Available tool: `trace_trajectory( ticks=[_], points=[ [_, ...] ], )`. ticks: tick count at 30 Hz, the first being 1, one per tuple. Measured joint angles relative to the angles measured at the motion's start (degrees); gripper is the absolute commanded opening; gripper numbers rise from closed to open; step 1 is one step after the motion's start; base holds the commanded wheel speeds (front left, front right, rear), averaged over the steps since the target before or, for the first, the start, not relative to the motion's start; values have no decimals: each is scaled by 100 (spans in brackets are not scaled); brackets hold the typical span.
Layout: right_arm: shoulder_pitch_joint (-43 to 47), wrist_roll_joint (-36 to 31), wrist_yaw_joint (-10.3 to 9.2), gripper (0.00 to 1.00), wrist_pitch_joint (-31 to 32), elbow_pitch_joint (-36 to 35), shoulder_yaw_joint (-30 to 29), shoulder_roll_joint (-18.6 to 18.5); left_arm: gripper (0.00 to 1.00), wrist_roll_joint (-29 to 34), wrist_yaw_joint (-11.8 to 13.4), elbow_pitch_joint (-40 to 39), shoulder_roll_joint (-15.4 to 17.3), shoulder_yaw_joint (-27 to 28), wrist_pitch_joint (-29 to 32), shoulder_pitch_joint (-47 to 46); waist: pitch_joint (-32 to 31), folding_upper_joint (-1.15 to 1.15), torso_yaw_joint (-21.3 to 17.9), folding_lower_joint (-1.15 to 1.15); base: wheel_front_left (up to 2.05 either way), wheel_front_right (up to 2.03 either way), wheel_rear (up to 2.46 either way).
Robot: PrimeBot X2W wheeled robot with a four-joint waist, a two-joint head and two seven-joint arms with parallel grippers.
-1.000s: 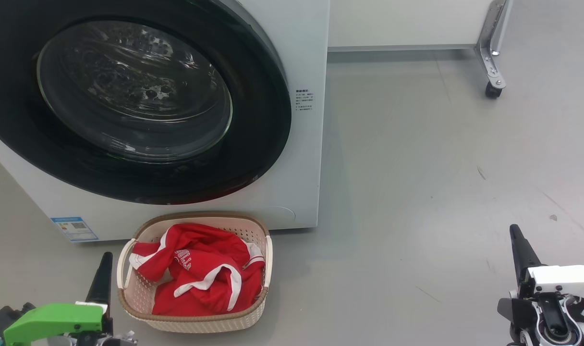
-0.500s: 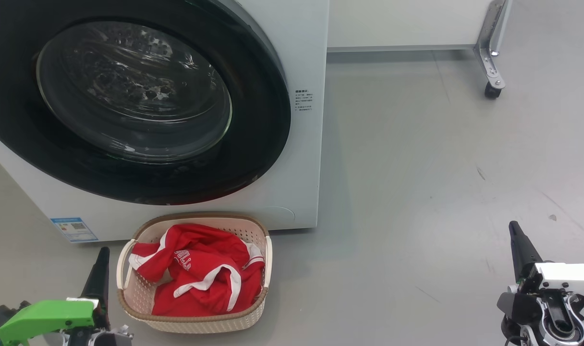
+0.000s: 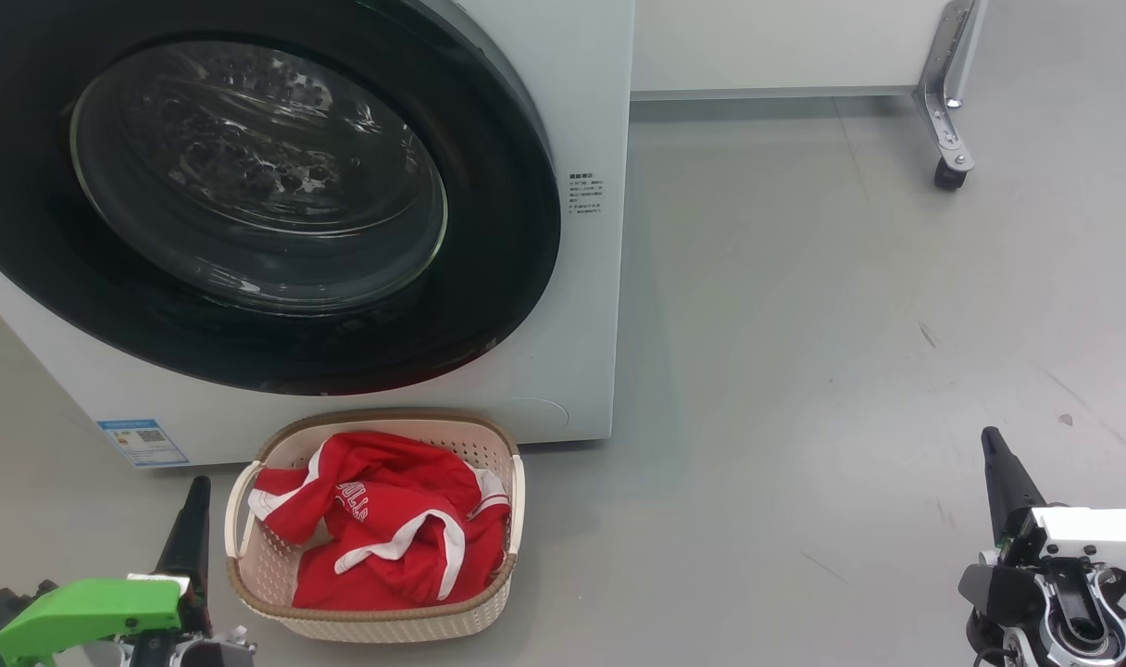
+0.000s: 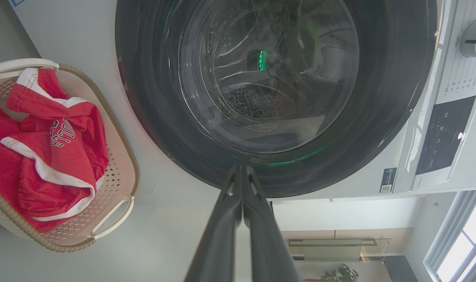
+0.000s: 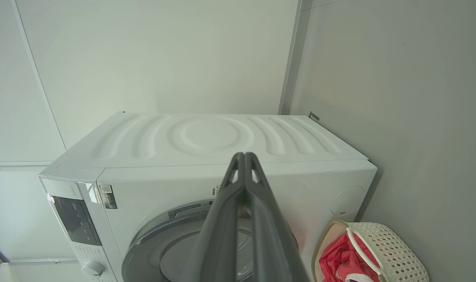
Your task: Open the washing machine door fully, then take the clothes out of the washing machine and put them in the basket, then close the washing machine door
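Head camera first: the washing machine (image 3: 586, 315) takes the upper left, and the washing machine door (image 3: 257, 176) sits closed against its front, the drum's perforations glinting through the glass. Down on the grey floor (image 3: 804, 371), touching the foot of the machine, there's the basket (image 3: 378, 417), and the red clothes (image 3: 387, 528) are in it, heaped in a rumpled pile with white stripes showing. A blue sticker (image 3: 143, 442) marks the machine's lower left corner. The left gripper (image 3: 198, 489) hangs just beside the basket's left handle, fingers pinched together, holding nothing. Well off to the right over bare floor, the right gripper (image 3: 994, 445) is closed and empty too, and a caster (image 3: 950, 173) stands far up in the corner. Over to the left wrist view: two dark fingers pressed tight, aimed at the black rim of the closed door, with the basket and its red load off to the left and a dial (image 4: 475, 37) at the far right edge. Right wrist view now: fingers together again, pointing at a ribbed white panel of the machine, and the basket peeks in at the lower right with red cloth inside.
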Motion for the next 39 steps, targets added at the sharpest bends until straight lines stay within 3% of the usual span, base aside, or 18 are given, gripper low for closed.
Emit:
trace_trajectory(
  ticks=[39],
  points=[
    [-5,0,43,0,7,40,-21,8,0,0,0,-3,0,24,1,0,-1,0,0,0,0,0,0]
  ],
)
